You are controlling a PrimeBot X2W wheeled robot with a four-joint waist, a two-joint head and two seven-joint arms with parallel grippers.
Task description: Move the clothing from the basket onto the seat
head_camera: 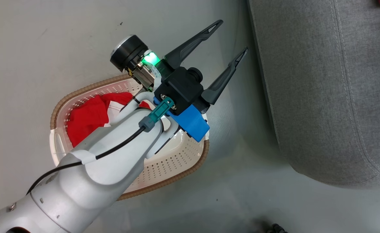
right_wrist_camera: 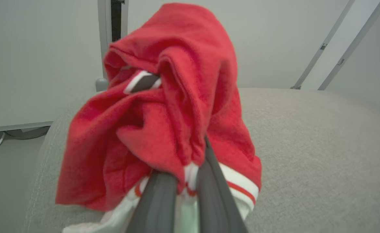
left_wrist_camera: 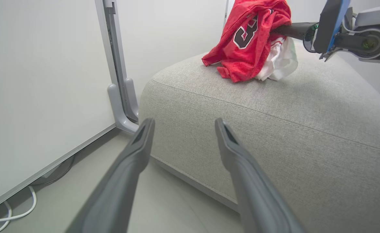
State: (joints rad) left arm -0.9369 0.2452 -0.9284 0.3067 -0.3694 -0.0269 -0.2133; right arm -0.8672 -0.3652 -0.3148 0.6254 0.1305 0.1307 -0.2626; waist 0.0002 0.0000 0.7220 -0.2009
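In the head view my left gripper (head_camera: 233, 35) hangs open and empty above the floor, between the basket (head_camera: 177, 161) and the seat (head_camera: 322, 81). Red clothing (head_camera: 89, 116) with white trim lies in the basket, partly hidden by my left forearm. The left wrist view has the open left gripper (left_wrist_camera: 184, 123) pointing at the seat's (left_wrist_camera: 274, 106) front edge. Another piece of red clothing (left_wrist_camera: 248, 38), bearing a black-and-white mark, hangs bunched with its lower folds touching the seat top. My right gripper (right_wrist_camera: 190, 174) is shut on this clothing (right_wrist_camera: 164, 113) just above the seat (right_wrist_camera: 306, 145).
A strip of grey floor (head_camera: 241, 145) separates the basket from the seat. To the left of the seat stand a white wall panel (left_wrist_camera: 40, 81) and a grey post with a curved foot (left_wrist_camera: 121, 97). A white cable (left_wrist_camera: 11, 213) lies on the floor below the panel.
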